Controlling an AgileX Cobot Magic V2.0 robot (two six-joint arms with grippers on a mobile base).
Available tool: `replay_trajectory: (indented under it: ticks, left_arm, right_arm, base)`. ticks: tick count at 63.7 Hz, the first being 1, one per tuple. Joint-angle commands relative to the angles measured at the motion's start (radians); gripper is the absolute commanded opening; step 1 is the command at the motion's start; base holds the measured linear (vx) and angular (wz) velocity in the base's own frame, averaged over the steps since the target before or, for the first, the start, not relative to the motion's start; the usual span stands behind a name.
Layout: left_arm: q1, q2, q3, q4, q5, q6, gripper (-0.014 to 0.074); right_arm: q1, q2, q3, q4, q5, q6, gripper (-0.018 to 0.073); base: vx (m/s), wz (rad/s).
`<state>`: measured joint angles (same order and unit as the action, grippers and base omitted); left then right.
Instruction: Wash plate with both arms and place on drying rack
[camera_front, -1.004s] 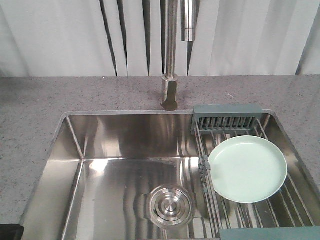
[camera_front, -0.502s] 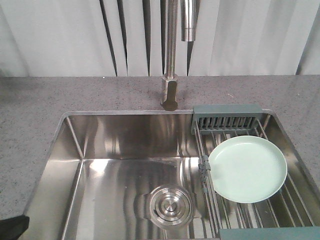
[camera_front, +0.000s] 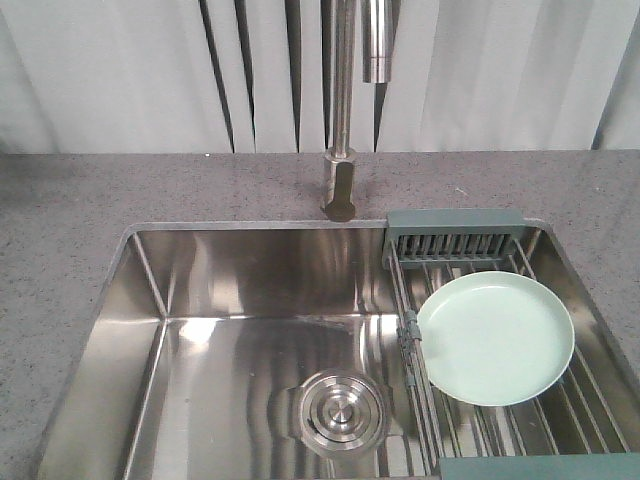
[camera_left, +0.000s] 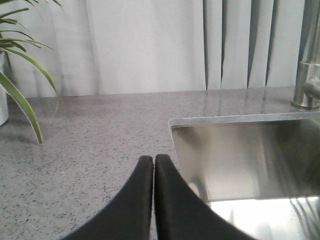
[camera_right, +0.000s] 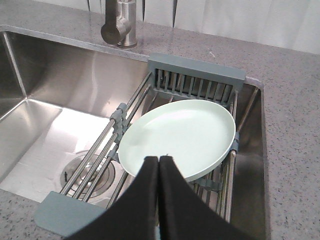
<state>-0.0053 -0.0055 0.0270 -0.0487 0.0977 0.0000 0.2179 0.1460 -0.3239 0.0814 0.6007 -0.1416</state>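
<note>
The pale mint-green plate (camera_front: 495, 337) lies flat on the drying rack (camera_front: 455, 240), whose wire bars span the right side of the sink. In the right wrist view the plate (camera_right: 180, 135) fills the rack (camera_right: 195, 75), and my right gripper (camera_right: 158, 159) hangs above its near rim, shut with nothing in it. My left gripper (camera_left: 153, 157) is shut and empty over the grey counter, just left of the sink's left rim. Neither arm shows in the front view.
The steel sink (camera_front: 250, 270) has a round drain (camera_front: 340, 412) at its bottom. A tall steel faucet (camera_front: 342, 110) stands behind it on the speckled grey counter (camera_front: 80, 200). A potted plant's leaves (camera_left: 22, 95) hang at the counter's far left.
A black piece of the left arm at the front view's lower left corner has dropped out of sight. The plate and rack have not moved.
</note>
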Motion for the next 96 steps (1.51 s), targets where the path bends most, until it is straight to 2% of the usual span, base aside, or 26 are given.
replay_trajectory:
  ticks: [1,9,96]
  left_arm:
    - [0.014,-0.023,0.023,0.002,-0.073,-0.009,-0.0006]
    - [0.014,-0.023,0.023,0.028,-0.058,-0.023,-0.0006]
    - [0.014,-0.022,0.021,0.026,-0.056,-0.033,-0.0006]
  right_arm:
    - [-0.006,0.011,-0.026,0.004,-0.069,-0.008,-0.0005]
    - [-0.006,0.011,-0.026,0.005,-0.069,-0.008,-0.0005]
    - [-0.007,0.011,-0.023,-0.004,-0.088,-0.008,-0.0005]
  base:
    - [0.00,0.00]
    - [0.00,0.00]
    - [0.00,0.00]
